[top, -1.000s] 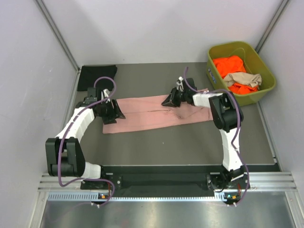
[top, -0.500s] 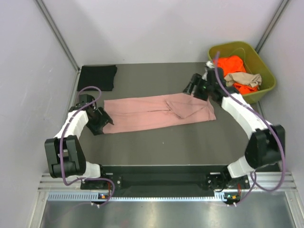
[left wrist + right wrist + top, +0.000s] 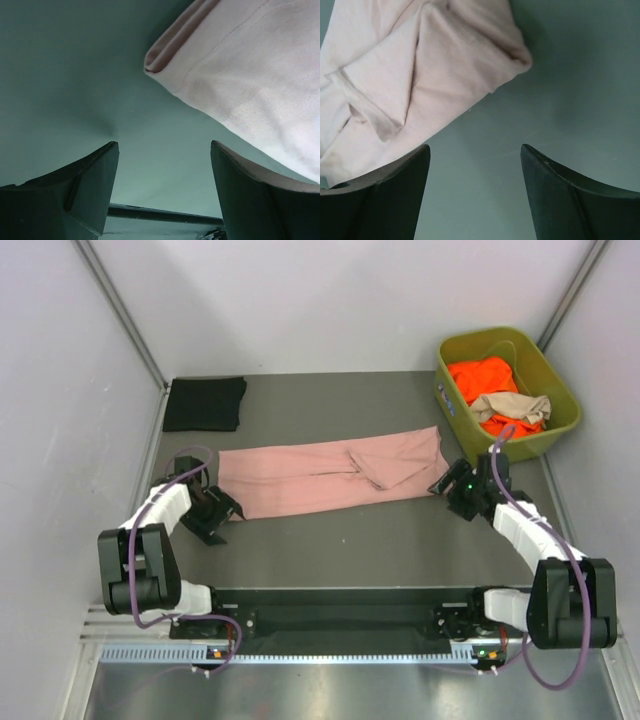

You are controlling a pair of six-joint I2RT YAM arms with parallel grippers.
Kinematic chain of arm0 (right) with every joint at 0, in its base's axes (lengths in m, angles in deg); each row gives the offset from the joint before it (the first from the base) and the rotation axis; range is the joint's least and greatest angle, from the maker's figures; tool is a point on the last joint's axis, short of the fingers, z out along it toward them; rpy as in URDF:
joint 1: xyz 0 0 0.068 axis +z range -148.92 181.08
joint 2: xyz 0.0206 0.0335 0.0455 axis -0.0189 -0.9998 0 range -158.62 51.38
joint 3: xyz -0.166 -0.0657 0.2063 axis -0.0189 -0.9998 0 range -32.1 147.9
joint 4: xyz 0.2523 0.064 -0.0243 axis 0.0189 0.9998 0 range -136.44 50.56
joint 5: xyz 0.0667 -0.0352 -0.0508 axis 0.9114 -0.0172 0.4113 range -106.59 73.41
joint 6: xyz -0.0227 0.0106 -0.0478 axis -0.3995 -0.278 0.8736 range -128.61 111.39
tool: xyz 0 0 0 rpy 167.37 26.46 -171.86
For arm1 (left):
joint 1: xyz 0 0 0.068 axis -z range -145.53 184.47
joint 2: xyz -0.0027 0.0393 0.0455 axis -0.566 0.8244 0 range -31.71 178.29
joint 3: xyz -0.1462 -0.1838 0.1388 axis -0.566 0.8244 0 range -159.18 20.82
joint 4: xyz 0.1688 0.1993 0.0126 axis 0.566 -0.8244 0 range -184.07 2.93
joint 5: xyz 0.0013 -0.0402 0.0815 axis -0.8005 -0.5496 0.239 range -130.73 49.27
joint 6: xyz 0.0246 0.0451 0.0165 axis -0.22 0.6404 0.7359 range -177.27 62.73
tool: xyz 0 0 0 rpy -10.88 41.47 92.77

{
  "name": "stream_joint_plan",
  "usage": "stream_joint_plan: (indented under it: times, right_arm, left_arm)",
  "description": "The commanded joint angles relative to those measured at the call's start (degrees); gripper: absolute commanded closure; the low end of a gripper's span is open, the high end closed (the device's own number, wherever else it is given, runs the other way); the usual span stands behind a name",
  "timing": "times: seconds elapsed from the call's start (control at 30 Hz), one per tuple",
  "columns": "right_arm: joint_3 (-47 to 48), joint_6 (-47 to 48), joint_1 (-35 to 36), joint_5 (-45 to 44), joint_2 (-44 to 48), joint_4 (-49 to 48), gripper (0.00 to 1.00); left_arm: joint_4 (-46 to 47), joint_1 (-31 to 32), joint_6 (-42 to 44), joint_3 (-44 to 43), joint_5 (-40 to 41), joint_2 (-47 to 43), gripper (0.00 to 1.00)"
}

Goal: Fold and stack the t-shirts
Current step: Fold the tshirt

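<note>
A dusty pink t-shirt (image 3: 330,478) lies folded into a long strip across the middle of the table. Its left corner (image 3: 240,75) shows in the left wrist view and its right end (image 3: 420,75) in the right wrist view. My left gripper (image 3: 222,512) stands open just off the strip's near left corner, with nothing between its fingers (image 3: 90,175). My right gripper (image 3: 447,490) is open beside the strip's near right corner, also empty. A folded black t-shirt (image 3: 205,403) lies at the back left. Orange (image 3: 482,375) and tan (image 3: 512,405) t-shirts lie in the bin.
The olive-green plastic bin (image 3: 560,425) stands at the back right, close behind my right arm. White walls close in the table on the left, back and right. The dark table (image 3: 340,540) runs bare in front of the pink strip.
Both grippers have let go of the pink t-shirt and drawn back toward the near corners. The right arm swung from the strip's middle out to its right end. The strip now lies flatter.
</note>
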Motion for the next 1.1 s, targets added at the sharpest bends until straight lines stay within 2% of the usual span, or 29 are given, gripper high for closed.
stream_joint_plan:
  times: [0.0, 0.33, 0.57, 0.67, 0.77, 0.83, 0.87, 0.9, 1.07]
  right_arm:
    - [-2.78, -0.74, -3.66, -0.34, 1.6, -9.5, 0.27]
    - [-2.97, 1.46, -5.52, 3.61, -8.94, -19.61, 0.3]
    - [-1.91, 2.6, -5.52, 3.53, -12.55, -22.07, 0.29]
    - [-0.68, 3.74, -5.17, 3.7, -14.92, -22.16, 0.29]
    - [1.34, 4.71, -4.64, 3.44, -18.08, -21.9, 0.32]
    - [2.74, 4.62, -4.2, 3.27, -20.36, -22.16, 0.44]
    - [3.36, 4.71, -3.33, 3.18, -22.03, -22.25, 0.49]
    - [4.76, 4.97, -2.89, 3.09, -22.74, -22.42, 0.57]
    - [9.77, 6.73, 1.41, 2.65, -27.39, -22.25, 0.76]
  left_arm:
    - [1.24, -0.14, -2.64, 0.57, 1.12, -1.1, 0.21]
    - [5.98, -1.02, -4.21, 0.74, 3.94, 2.41, 0.24]
    - [8.88, -1.37, -5.28, 0.22, 4.9, 5.93, 0.33]
    - [9.59, -1.98, -5.01, 0.48, 5.26, 7.07, 0.41]
    - [10.38, -2.16, -4.4, 0.48, 5.61, 7.86, 0.61]
    - [10.65, -2.07, -3.7, 0.3, 5.87, 8.74, 0.89]
    - [10.56, -2.16, -3.52, 0.13, 5.7, 9.01, 0.98]
    - [10.04, -2.16, -3.34, 0.04, 5.87, 9.27, 1.0]
    - [8.54, -1.9, -3.34, 1.61, 5.87, 5.07, 1.0]
